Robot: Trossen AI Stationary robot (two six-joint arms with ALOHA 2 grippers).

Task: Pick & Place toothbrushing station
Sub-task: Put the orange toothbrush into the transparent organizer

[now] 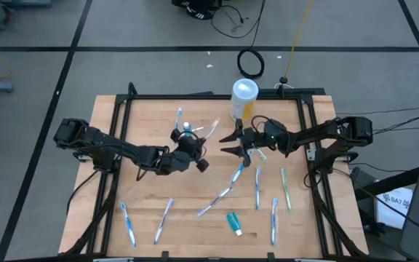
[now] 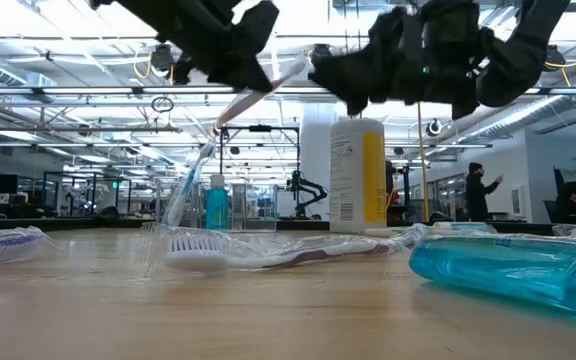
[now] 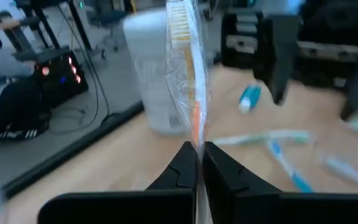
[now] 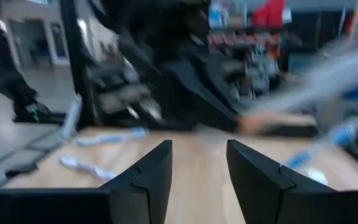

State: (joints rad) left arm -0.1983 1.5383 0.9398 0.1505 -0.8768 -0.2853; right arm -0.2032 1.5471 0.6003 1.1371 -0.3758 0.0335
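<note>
My left gripper (image 1: 198, 144) is shut on a wrapped toothbrush (image 1: 211, 130) and holds it in the air just right of the small clear cup (image 1: 187, 135). A teal mouthwash bottle (image 2: 216, 206) stands in the cup, and a pale blue toothbrush (image 2: 190, 180) leans in it. My right gripper (image 1: 233, 143) hovers open near the yellow canister (image 1: 243, 97), its fingers toward the left gripper and nothing between them (image 4: 197, 168). Several more toothbrushes and one teal mouthwash bottle lie flat on the wooden table (image 1: 137, 189). My left gripper pinches the wrapped toothbrush between its two fingers, on the handle (image 3: 197, 140) just below its orange stretch. The brush runs on past the fingertips (image 3: 185, 158) toward the canister. It is lifted clear of the table and slants in the air (image 2: 258, 95).
The tall yellow canister with a white lid (image 2: 358, 170) stands at the table's far edge, close behind both grippers. Loose toothbrushes (image 1: 258, 186) (image 1: 164, 218) (image 1: 128, 223) are spread over the near half. A black frame (image 1: 115, 109) edges the table. People stand in the room beyond.
</note>
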